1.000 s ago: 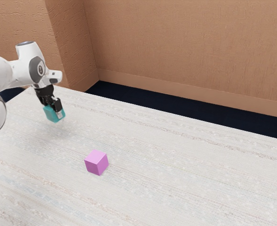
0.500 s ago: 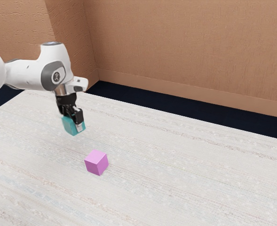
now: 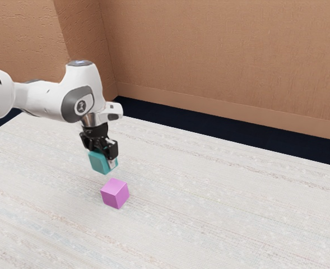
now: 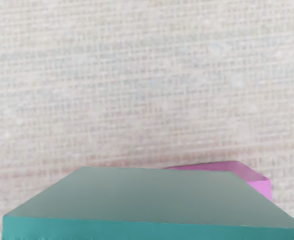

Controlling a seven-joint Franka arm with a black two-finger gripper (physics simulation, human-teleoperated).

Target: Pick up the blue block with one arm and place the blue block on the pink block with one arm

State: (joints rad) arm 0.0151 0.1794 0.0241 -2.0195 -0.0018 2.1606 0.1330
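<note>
A: Where was the small teal-blue cube (image 3: 99,163)?
B: In the air, at eleven o'clock from the pink cube (image 3: 115,193) on the pale woven table (image 3: 221,190) — the black two-finger gripper (image 3: 105,158) pinched its two sides.

I count two blocks in all, namely one blue block (image 3: 99,163) and one pink block (image 3: 115,193), plus one arm (image 3: 47,102), one end effector (image 3: 103,158) and one worktop (image 3: 226,216).
</note>
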